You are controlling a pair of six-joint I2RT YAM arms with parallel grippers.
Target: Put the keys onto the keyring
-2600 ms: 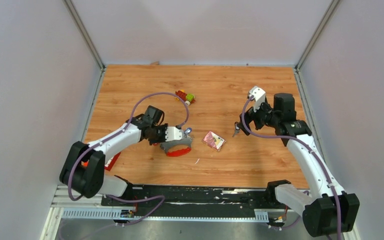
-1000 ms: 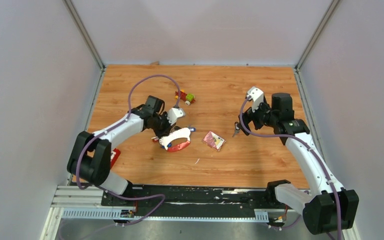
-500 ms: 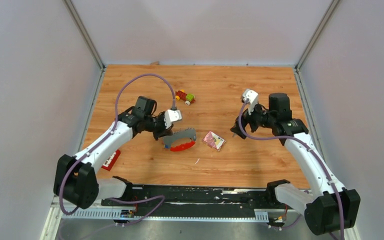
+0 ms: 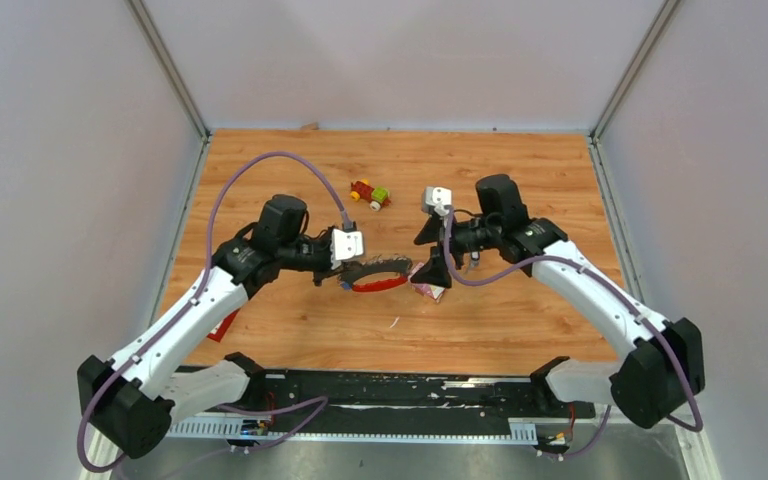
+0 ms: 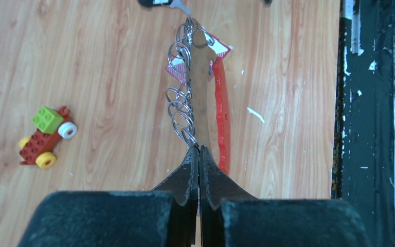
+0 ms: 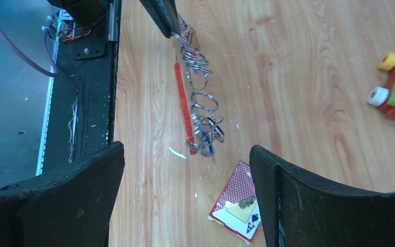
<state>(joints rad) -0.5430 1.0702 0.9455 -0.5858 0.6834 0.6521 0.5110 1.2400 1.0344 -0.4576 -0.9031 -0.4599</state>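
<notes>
Overhead: the thin metal keyring with grey and red crescent fobs point(image 4: 375, 270) is held out between both arms over the worktop point(image 4: 520, 320), apparently being presented. Left wrist: left jaws pressed together, pinching its ring chain. Right wrist: right jaws spread wide, empty, straddling it; next, probably steady its free end

keyring point(image 5: 182, 110): hanging pinched between the left fingers point(image 5: 191, 175), stretching ahead of them
toy car point(image 5: 46, 136): lying left of those fingers, well apart
packet point(image 6: 236, 208): lying on the table well below the right fingers point(image 6: 313, 206), just short of the keyring's end
</notes>
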